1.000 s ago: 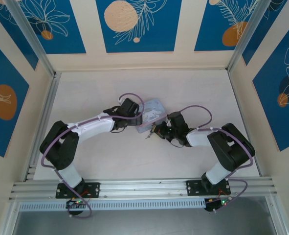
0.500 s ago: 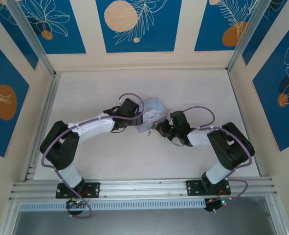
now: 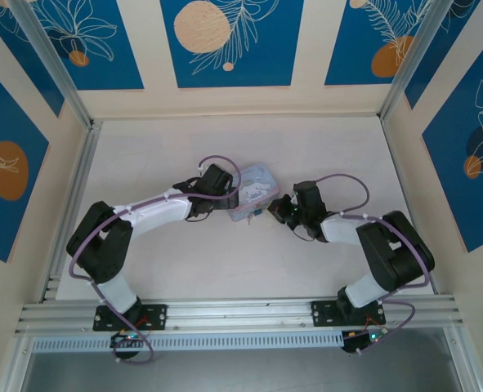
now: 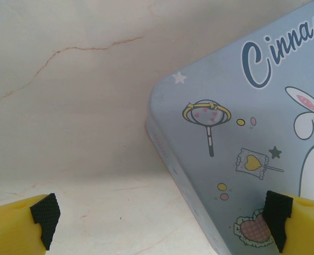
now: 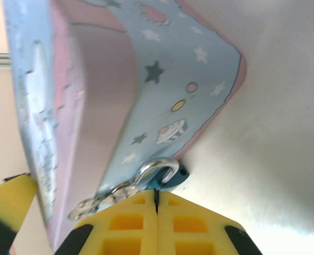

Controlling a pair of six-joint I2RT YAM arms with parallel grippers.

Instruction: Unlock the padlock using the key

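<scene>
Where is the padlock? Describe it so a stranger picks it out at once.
On the pale table, find the pastel-blue tin near the middle. By its corner, right at the tip of the right tool, is the padlock: a tiny shiny metal loop on a dark body, unlike the painted tin.

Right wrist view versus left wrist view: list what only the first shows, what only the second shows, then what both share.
Right wrist only: the tin's star-printed side wall, a silvery loop with a teal piece at its lower edge, a string of small rings, and the right gripper, fingers shut below the loop. Left wrist only: the tin's lid with lettering and a wand print, and both fingers of the left gripper, wide open, one pad over the lid, one over the table. Both: the pastel-blue tin, the pale table and a finger of the left gripper.
</scene>
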